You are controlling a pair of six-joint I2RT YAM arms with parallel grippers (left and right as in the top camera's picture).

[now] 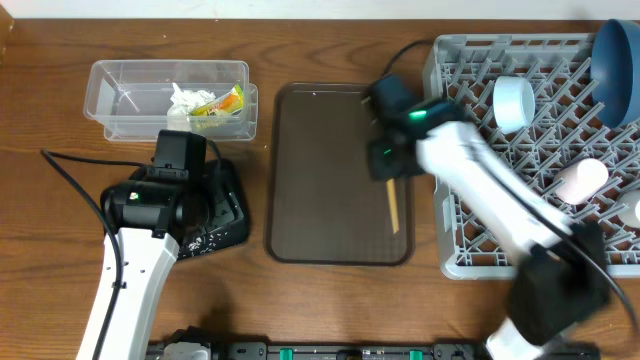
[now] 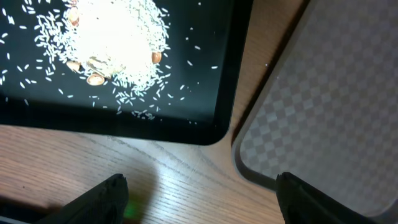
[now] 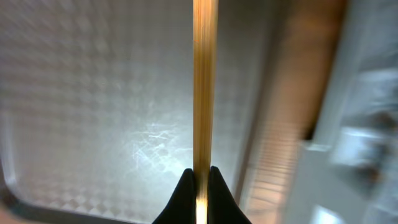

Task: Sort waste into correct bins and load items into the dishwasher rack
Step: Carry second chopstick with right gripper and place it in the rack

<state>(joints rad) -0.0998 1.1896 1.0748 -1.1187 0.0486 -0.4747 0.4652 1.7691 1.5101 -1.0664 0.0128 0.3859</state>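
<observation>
My right gripper (image 3: 199,173) is shut on a wooden chopstick (image 3: 204,81) and holds it over the right side of the brown serving tray (image 1: 320,120); the chopstick (image 1: 392,205) shows overhead below the gripper (image 1: 385,165). My left gripper (image 2: 199,193) is open and empty over the black tray (image 2: 124,121), which holds rice scraps (image 2: 118,37). The clear tub (image 1: 130,95) holds the white tissue (image 1: 185,100) and the yellow-green wrapper (image 1: 222,103). The grey rack (image 1: 470,250) holds the blue plate (image 1: 615,60), white cup (image 1: 514,102) and pink cup (image 1: 580,180).
The brown serving tray lies between the black tray (image 1: 228,215) and the rack, and its corner shows in the left wrist view (image 2: 323,112). A black cable (image 1: 75,180) runs across the table at the left. The rack's edge is blurred at the right of the right wrist view (image 3: 367,112).
</observation>
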